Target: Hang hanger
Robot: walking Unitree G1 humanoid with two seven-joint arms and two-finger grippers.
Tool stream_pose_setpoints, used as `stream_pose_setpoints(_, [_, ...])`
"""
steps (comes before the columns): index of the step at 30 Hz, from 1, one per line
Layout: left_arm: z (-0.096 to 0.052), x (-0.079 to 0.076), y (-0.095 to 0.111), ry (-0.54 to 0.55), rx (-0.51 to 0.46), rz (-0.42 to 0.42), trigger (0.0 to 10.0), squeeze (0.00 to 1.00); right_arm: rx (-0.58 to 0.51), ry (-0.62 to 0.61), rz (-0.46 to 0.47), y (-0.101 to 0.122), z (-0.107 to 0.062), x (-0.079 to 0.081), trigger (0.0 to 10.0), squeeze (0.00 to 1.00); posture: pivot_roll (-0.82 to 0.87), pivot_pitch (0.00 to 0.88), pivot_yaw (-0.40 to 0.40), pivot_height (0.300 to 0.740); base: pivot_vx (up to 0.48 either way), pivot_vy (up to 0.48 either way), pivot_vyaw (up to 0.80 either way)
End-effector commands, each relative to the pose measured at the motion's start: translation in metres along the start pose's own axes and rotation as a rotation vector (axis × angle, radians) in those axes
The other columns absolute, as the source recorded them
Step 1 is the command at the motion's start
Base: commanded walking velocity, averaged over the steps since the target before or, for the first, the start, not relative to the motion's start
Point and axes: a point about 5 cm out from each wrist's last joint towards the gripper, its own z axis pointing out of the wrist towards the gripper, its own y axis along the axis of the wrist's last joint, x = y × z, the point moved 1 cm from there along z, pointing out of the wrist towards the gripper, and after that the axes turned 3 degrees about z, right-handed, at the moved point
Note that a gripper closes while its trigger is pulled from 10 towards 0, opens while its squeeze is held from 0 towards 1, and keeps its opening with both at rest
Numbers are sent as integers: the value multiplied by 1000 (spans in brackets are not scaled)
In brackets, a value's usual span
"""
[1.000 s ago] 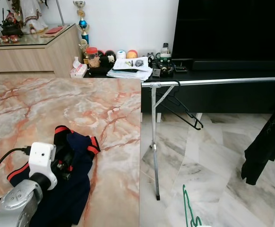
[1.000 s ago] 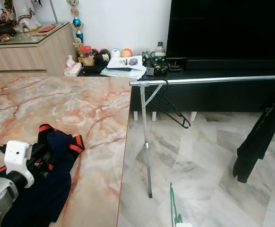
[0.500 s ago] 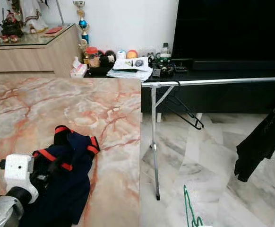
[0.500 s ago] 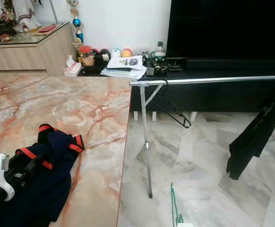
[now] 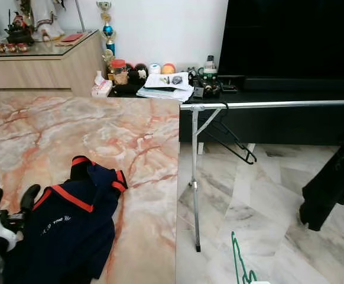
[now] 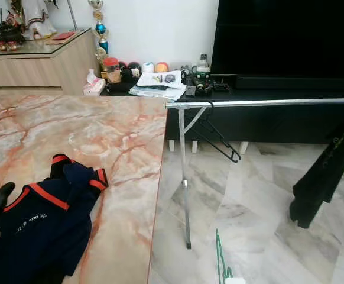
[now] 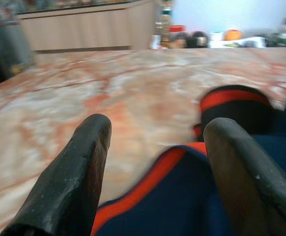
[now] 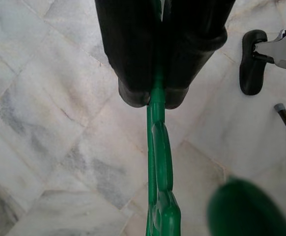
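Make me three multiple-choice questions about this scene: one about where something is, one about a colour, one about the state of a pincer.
1. Where does the black hanger hang?
A. On the metal rail
B. On the marble table
C. On the cabinet

2. What colour is the hanger held by the right pincer?
A. White
B. Green
C. Red

3. How are the left pincer fingers?
A. Clamped on the shirt
B. Holding a hanger
C. Open, apart over the navy shirt

Answers: 1 A, its hook sits over the rail by the stand's leg. 2 B, the green hanger runs out from between the shut fingers. 3 C, a wide gap shows between the two fingers.
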Motion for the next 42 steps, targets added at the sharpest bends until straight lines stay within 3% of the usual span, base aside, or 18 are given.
stream_pose_setpoints(1, [4,-13,11,-55,-48,10,10000,0,9,5,-2,-1,0,1,10000,0,191,0,23,740,0,0,0])
stream_pose_setpoints(4, [6,-21,14,-75,-75,34,10000,0,10,5,0,-1,0,4,10000,0,188,0,24,740,0,0,0])
stream_pose_setpoints(15, [6,-22,18,-81,-94,19,10000,0,8,10,1,1,1,10,10000,0,191,0,23,740,0,-390,0])
stream_pose_setpoints(26, [7,-22,20,-76,-102,14,10000,0,-39,7,1,32,7,7,10000,0,190,0,23,740,0,-465,0])
stream_pose_setpoints(38, [6,-21,20,-75,-103,13,10000,0,-73,29,-2,50,10,28,10000,0,190,0,24,740,0,-465,0])
stream_pose_setpoints(42, [6,-23,19,-82,-99,9,10000,0,-73,33,-2,41,9,34,10000,0,190,0,24,740,0,-465,0])
